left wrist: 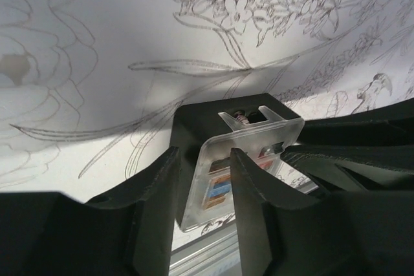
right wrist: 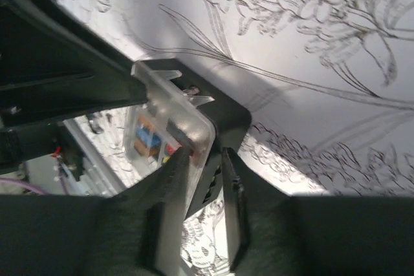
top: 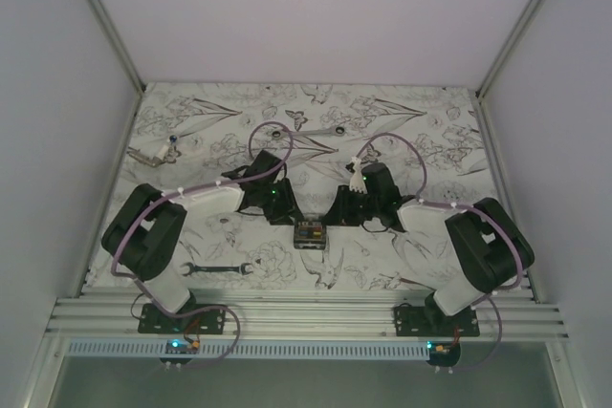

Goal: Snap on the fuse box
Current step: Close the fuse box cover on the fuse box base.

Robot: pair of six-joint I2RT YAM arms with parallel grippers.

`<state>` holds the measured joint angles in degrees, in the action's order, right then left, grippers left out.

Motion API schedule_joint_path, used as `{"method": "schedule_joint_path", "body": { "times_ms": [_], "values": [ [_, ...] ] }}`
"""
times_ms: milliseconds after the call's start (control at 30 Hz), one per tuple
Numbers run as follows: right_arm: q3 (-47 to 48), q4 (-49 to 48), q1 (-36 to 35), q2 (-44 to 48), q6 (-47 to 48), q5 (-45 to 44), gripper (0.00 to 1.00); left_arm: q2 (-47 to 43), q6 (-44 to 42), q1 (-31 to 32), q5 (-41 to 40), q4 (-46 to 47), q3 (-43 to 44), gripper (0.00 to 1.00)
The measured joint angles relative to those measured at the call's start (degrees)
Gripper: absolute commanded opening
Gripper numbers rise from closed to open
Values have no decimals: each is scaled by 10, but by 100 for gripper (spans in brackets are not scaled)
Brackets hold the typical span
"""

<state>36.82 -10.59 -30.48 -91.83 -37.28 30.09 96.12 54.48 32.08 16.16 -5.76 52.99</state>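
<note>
Because its lid (left wrist: 259,137) is clear, fuse box (left wrist: 194,121) shows coloured fuses (left wrist: 217,190).

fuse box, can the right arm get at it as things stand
Yes, apparently: the right tool is opening at one edge of the fuse box. The left tool is opening at the opposite side, so it leaves that edge free.
</note>
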Motion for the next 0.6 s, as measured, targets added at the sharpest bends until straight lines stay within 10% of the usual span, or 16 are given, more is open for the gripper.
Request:
{"method": "schedule_joint_path", "body": {
  "times_ms": [400,600],
  "values": [
    [34,155,11,141,93,-183,84,-156,-49,-9,-110,-74,-31,98],
    [33,174,77,224,140,-355,99,-293,-100,-87,-221,-111,-86,99]
  ]
}}
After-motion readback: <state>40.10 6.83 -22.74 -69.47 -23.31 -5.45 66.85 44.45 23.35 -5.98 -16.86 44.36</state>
